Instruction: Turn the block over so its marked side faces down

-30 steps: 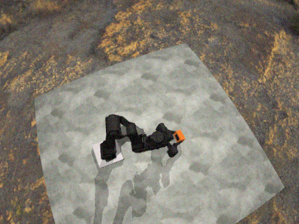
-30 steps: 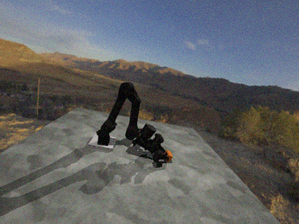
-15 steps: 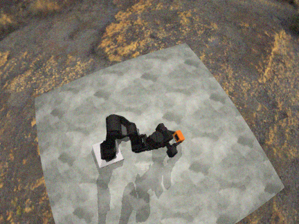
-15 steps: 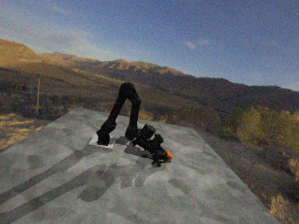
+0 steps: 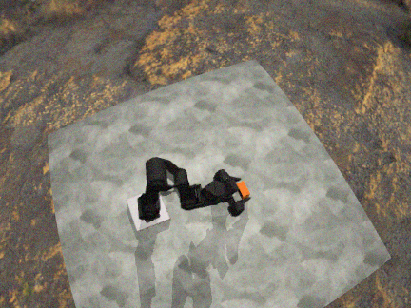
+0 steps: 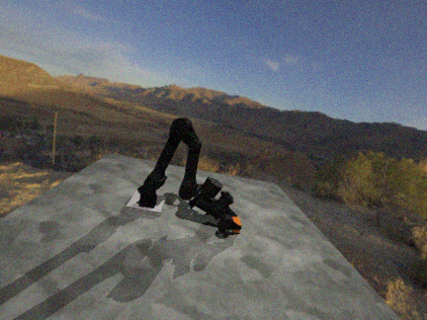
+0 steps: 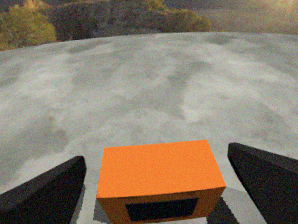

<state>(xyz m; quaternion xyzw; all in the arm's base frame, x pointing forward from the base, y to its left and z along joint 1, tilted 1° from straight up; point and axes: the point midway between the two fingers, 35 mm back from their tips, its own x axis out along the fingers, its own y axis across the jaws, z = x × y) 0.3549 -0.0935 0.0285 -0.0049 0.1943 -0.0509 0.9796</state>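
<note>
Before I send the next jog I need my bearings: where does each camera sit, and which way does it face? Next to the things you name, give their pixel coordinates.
Top: high above the table (image 5: 285, 143) (image 6: 297, 267) (image 7: 130, 95), looking down; shows the whole arm, its white base plate (image 5: 164, 217) (image 6: 157, 208) and the open gripper (image 5: 242, 190) (image 6: 231, 228) (image 7: 157, 157).
Exterior: off the table's side, slightly raised, looking across it to the hills; whole arm again.
Wrist: on the arm near the gripper, looking out between its two fingers; those and the orange block show.
Shared: top and exterior both hold base, arm and orange block (image 5: 244, 189) (image 6: 237, 223) (image 7: 160, 170).
</note>
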